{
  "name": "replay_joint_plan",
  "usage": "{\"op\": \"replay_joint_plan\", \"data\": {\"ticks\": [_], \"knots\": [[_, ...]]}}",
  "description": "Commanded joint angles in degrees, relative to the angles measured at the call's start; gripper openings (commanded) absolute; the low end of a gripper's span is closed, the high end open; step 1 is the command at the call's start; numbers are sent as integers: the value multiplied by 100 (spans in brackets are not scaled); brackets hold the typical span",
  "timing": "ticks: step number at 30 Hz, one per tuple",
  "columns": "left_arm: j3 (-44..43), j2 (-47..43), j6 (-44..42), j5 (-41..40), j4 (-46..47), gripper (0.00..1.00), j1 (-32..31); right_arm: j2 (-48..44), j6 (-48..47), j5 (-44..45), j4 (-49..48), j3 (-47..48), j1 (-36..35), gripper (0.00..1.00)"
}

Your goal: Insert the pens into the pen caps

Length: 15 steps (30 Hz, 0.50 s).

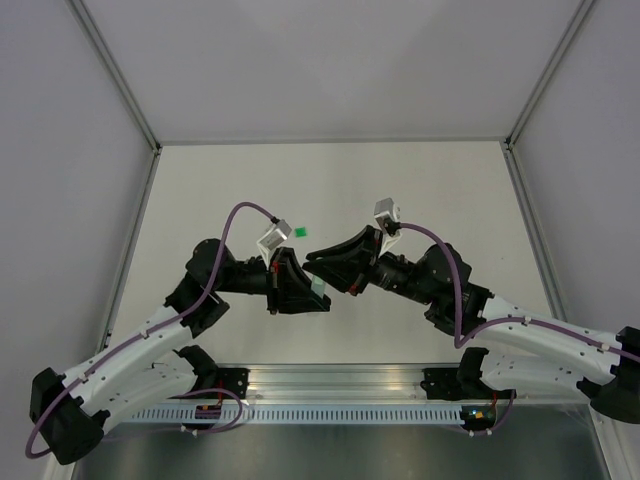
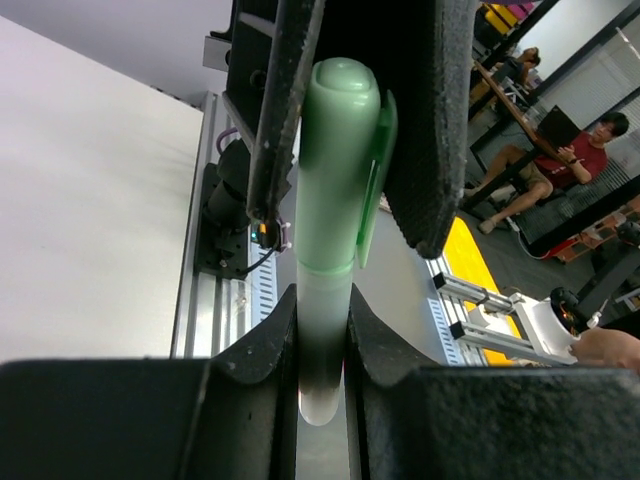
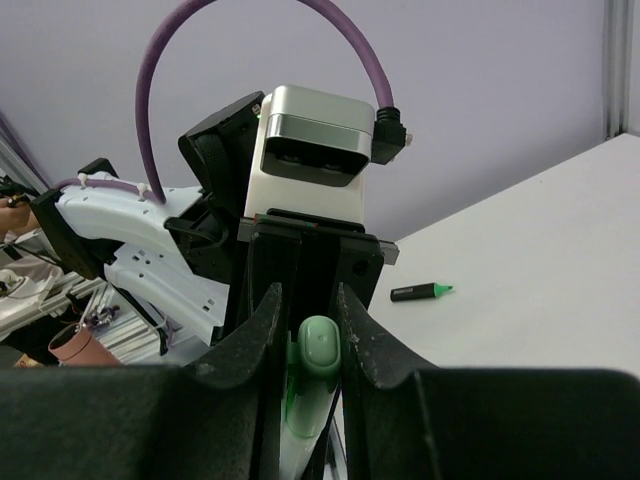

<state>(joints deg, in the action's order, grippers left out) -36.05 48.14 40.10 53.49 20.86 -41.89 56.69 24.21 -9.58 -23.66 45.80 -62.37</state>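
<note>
Midway above the worktop (image 1: 430, 180), the pale mint green pen (image 2: 322, 385) is being clenched at its body by the left gripper (image 2: 322, 312), while its green cap (image 2: 340, 150) is being pinched by the right gripper (image 3: 310, 308). Farther toward the far edge, the dark green-tipped pen (image 3: 418, 292) is being left lying flat.

Mint pen (image 2: 322, 330) in green cap (image 2: 340, 150) — dark pen (image 3: 420, 292) lies flat.

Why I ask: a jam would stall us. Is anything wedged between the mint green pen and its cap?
Nothing visible. The left gripper grips the pale mint green pen, the right gripper grips the green cap, and the cap already sits over the pen's end with no gap at the seam.
</note>
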Motion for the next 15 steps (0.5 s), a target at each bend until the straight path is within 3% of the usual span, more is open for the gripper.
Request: {"op": "replay_joint_plan", "data": {"ticks": [1, 11, 15], "knots": [[-1061, -322, -123, -1604, 350, 2, 102, 519, -4, -1203, 1804, -669, -214, 0], [-1448, -148, -90, -1676, 31, 2, 857, 352, 470, -1617, 1488, -1055, -214, 0], [-1466, 28, -20, -1728, 286, 2, 884, 492, 541, -1319, 1365, -1134, -267, 0]]}}
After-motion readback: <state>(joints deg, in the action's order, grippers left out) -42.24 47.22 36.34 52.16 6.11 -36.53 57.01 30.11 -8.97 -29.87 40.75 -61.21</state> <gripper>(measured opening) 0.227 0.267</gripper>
